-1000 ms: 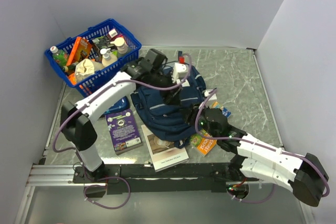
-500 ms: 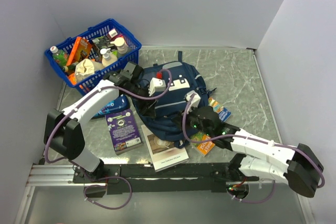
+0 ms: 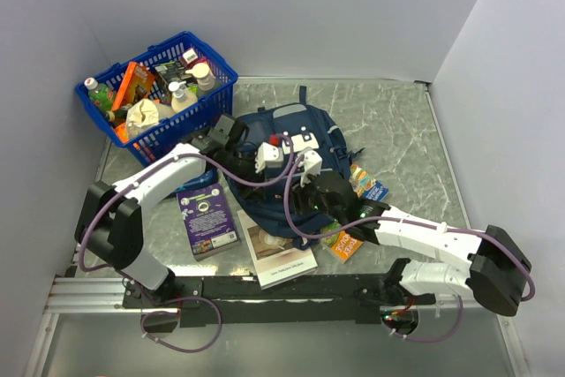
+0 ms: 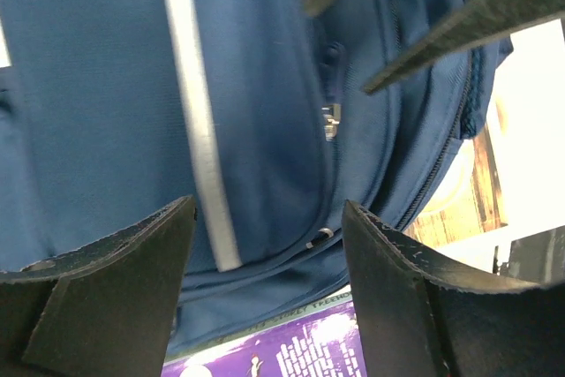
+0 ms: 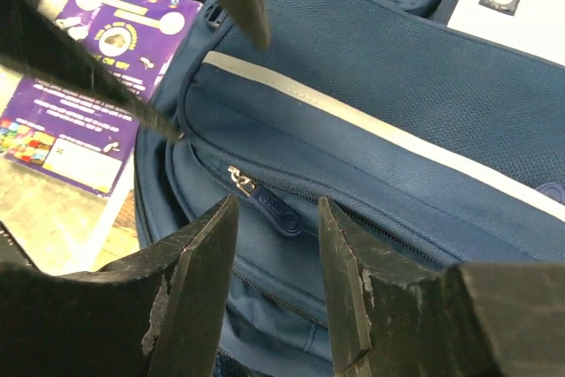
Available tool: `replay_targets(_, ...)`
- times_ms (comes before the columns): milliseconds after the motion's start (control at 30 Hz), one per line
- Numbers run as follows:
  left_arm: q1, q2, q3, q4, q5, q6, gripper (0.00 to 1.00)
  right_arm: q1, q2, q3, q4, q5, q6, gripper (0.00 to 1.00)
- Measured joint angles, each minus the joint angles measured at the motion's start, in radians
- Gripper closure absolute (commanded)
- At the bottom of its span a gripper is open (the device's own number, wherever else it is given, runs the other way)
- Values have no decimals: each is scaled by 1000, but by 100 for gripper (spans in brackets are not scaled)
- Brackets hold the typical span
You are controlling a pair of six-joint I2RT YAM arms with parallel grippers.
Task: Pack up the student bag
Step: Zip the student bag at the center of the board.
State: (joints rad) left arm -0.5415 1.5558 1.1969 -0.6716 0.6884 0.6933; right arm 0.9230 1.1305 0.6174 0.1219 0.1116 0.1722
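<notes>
The student bag, navy blue with a pale stripe, lies flat in the middle of the table. Both grippers hover low over its near left part, fingers pointing towards each other. My left gripper is open, with the bag's fabric, a zip seam and the edge of the purple book below it. My right gripper is open, its fingers either side of a blue zip pull on the bag without closing on it. Nothing is held.
A blue basket full of bottles and packets stands at the back left. A purple book, a small blue pencil case, a white book and an orange packet lie round the bag's near side.
My left gripper came from over the bag's middle to its near left part, narrowing a little. My right gripper moved slightly left above the bag, over the zip pull.
</notes>
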Motion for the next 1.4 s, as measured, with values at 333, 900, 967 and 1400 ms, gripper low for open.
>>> replay_targets(333,-20,8,-52,60,-24,46,49,0,12,8,-27,31,-5,54)
replay_targets(900,-51,26,-38,125,-64,16,99,-23,-10,8,-34,40,4,55)
replay_targets(967,-51,26,-26,113,-64,15,99,-34,-12,8,-34,27,-6,55)
replay_targets(1400,-50,26,16,54,-47,-19,99,-60,50,20,10,-61,-53,55)
